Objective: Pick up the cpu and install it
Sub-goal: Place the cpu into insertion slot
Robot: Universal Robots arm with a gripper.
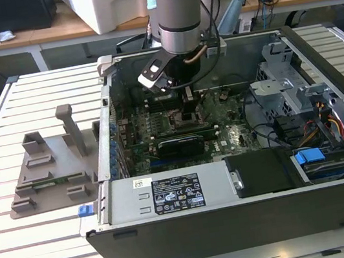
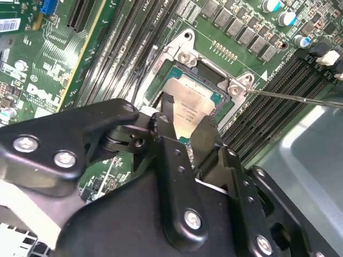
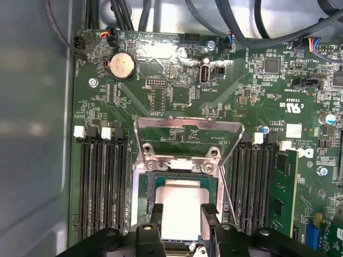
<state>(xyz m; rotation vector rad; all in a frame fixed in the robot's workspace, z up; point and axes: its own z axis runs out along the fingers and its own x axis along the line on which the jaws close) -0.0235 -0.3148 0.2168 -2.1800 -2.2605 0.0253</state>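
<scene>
The fingers (image 3: 156,215) clasp the cpu (image 3: 183,209) by 2 opposite edges, low in the open socket (image 3: 142,184) beneath them, with the load plate (image 3: 187,134) raised just beyond. A tilted or offset cpu could bend socket pins, and an uneven release could leave it unseated.

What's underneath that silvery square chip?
Under the cpu is its metal-framed socket, on the green motherboard. The socket's face directly beneath is hidden by the cpu itself.
</scene>
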